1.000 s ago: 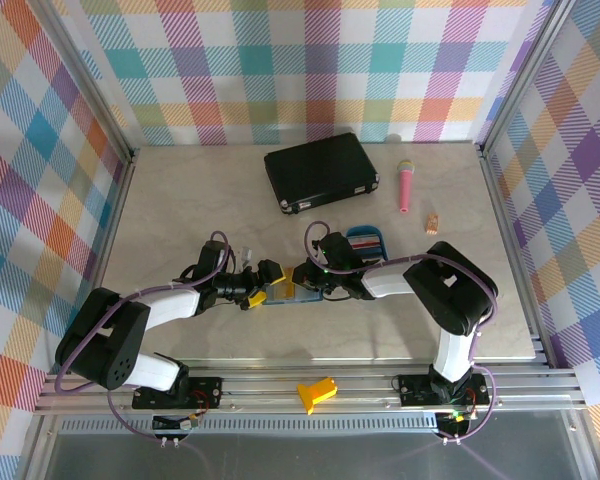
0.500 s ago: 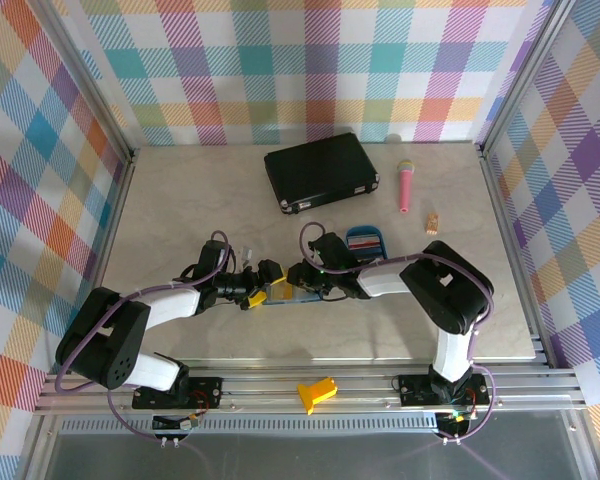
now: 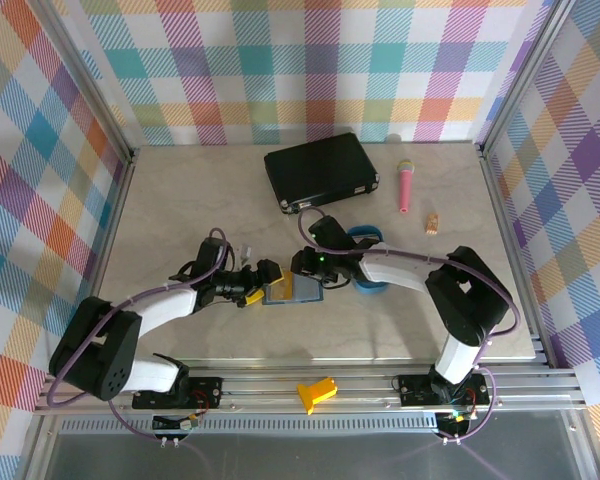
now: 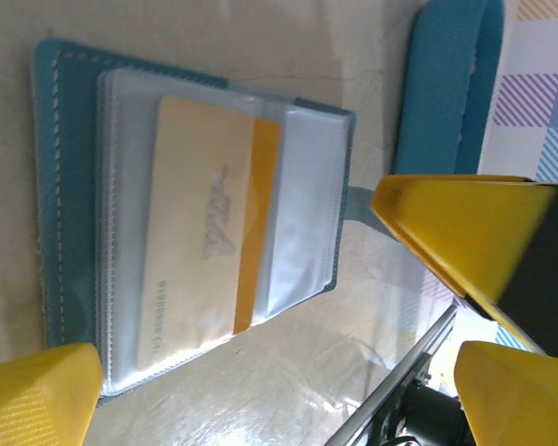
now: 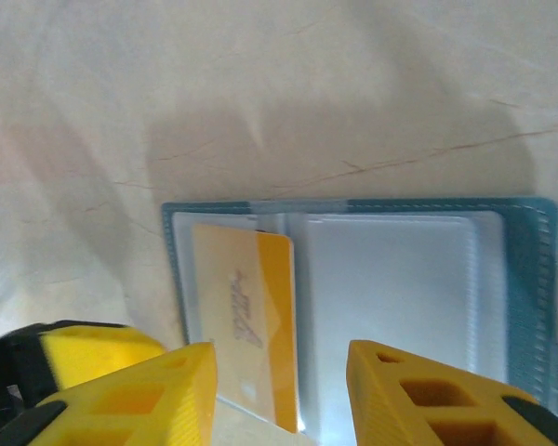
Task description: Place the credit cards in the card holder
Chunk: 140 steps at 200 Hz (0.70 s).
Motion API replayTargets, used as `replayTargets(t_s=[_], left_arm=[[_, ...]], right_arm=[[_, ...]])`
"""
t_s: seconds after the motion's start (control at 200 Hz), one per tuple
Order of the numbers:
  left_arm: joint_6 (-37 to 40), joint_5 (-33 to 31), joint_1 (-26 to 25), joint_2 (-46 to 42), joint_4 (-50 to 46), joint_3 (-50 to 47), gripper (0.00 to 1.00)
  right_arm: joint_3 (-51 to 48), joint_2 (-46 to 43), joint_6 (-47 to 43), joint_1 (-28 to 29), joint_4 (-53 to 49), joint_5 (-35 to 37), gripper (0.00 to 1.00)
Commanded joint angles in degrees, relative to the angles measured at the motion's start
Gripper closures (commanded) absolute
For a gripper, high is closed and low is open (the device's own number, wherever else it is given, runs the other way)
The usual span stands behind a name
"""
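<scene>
- We saw the card holder open on the desk, an orange card in its pocket.
- Left gripper gaped beside it; right gripper, apart and empty, hung above.

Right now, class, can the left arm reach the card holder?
Probably yes: the open left gripper sits at the edge of the card holder, though the right gripper hovers close above it.
</scene>
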Motion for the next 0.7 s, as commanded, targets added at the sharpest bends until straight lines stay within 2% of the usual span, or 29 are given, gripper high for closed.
replayTargets(t_s=[0.0, 0.05, 0.175, 0.24, 0.525, 0.695], left_arm=[[4.1, -2.2, -0.6, -3.8, -7.7, 2.7, 0.04], [5.2, -4.0, -0.6, -5.5, -11.8, 3.6, 0.04], [8.8, -13.4, -0.5, -8.7, -27.7, 7.2, 0.07], [10.3, -16.0, -0.6, -9.5, -32.0, 8.2, 0.08], [13.5, -16.7, -0.4, -10.7, -35.3, 8.1, 0.08], [14.5, -14.5, -0.1, -11.0, -34.5, 7.5, 0.08]], right_arm=[[3.2, -1.7, -2.5, 1.2, -11.0, 4.0, 0.58], [4.6, -1.8, -3.3, 1.6, -12.8, 4.4, 0.58], [9.1, -0.1, -4.8, 3.0, -17.2, 5.0, 0.59], [11.3, 1.5, -5.2, 3.7, -18.6, 4.5, 0.59], [18.7, 9.1, -5.4, 5.0, -22.2, 3.3, 0.56], [21.9, 12.7, -6.1, 5.1, -23.4, 1.9, 0.55]])
